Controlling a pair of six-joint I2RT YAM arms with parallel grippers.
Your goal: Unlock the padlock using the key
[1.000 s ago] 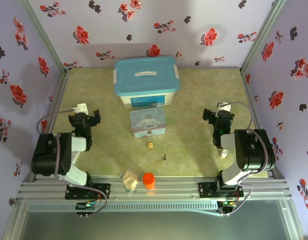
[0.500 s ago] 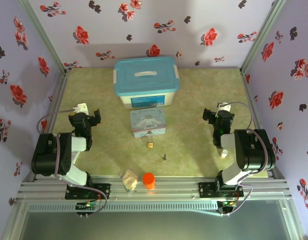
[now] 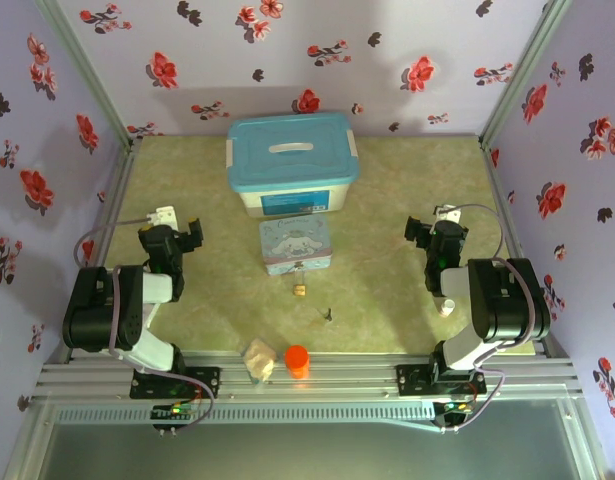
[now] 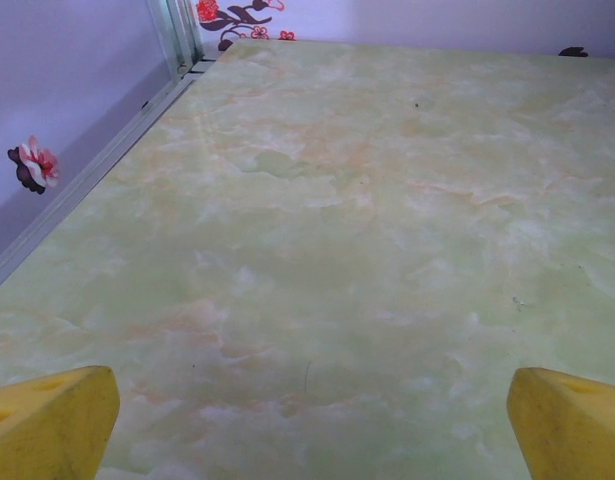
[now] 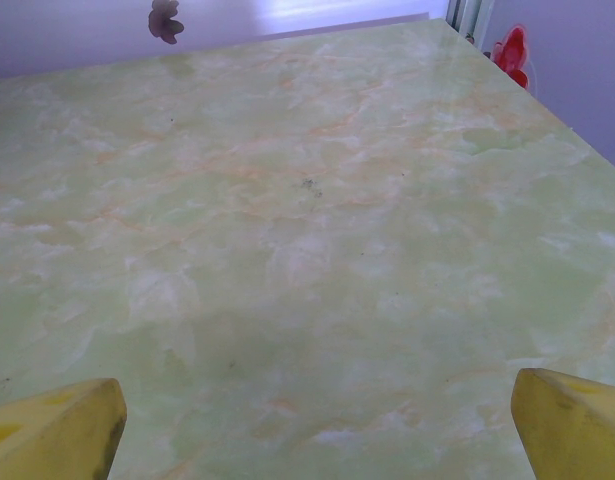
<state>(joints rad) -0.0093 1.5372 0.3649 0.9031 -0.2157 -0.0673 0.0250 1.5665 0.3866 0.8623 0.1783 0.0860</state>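
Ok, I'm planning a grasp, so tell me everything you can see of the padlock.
The padlock is a tiny brass-gold squarish block, metal by its look. It lies on the green marbled table just in front of the cartoon-printed tin, joined to its front latch. The key lies separately, nearer the arms and toward the right one. The shackle is too small to judge.

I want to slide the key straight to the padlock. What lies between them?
Nothing. In the top view the stretch between the key and the padlock is bare tabletop; the cartoon tin stands beyond the padlock, off that line.
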